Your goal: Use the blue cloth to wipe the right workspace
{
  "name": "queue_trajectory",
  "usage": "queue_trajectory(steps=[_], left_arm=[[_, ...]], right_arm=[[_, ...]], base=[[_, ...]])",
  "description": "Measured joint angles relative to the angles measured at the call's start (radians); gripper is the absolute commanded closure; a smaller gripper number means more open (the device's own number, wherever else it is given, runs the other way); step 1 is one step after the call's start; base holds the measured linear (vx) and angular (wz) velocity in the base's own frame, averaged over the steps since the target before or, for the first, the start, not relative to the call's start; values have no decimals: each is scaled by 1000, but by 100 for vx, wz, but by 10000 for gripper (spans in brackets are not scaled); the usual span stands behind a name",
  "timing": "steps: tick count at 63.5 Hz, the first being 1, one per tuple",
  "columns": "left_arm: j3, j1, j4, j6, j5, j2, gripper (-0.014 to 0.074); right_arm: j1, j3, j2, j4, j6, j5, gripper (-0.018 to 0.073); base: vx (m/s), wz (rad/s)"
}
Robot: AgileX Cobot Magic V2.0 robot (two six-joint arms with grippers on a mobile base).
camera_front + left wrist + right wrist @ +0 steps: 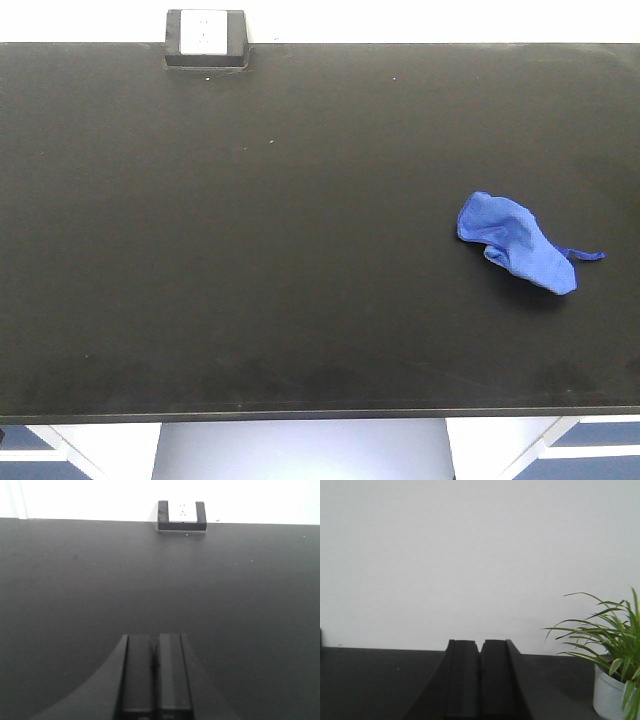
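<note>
A crumpled blue cloth [518, 243] lies on the right part of the black table [250, 250] in the front view. Neither gripper shows in that view. In the left wrist view my left gripper [155, 639] is shut and empty, low over the bare table. In the right wrist view my right gripper [480, 644] is shut and empty, facing the white wall across the table. The cloth does not show in either wrist view.
A black and white socket box [205, 38] sits at the table's back edge, left of centre; it also shows in the left wrist view [182, 515]. A potted green plant [615, 670] in a white pot stands at the right in the right wrist view.
</note>
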Motion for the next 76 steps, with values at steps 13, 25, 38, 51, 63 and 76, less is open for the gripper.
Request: queue_trajectory(steps=[13,25,38,51,63,76], left_arm=[[0,0,0,0,0,0,602],[0,0,0,0,0,0,602],[0,0,0,0,0,0,602],[0,0,0,0,0,0,602],[0,0,0,0,0,0,602],[0,0,0,0,0,0,602]], right_arm=[[0,315,-165,-80,81,-106,567],[8,502,-285,-98,169,-75,567],[105,579,-306,-124,185,-66,567],[143,599,-306,-132,182,-148,567],[144,599,-306,-136,171,-160,567],[144,599,-306,-136,168,-161,567]], base=[[0,0],[0,0],[0,0],[0,0],[0,0],[0,0]])
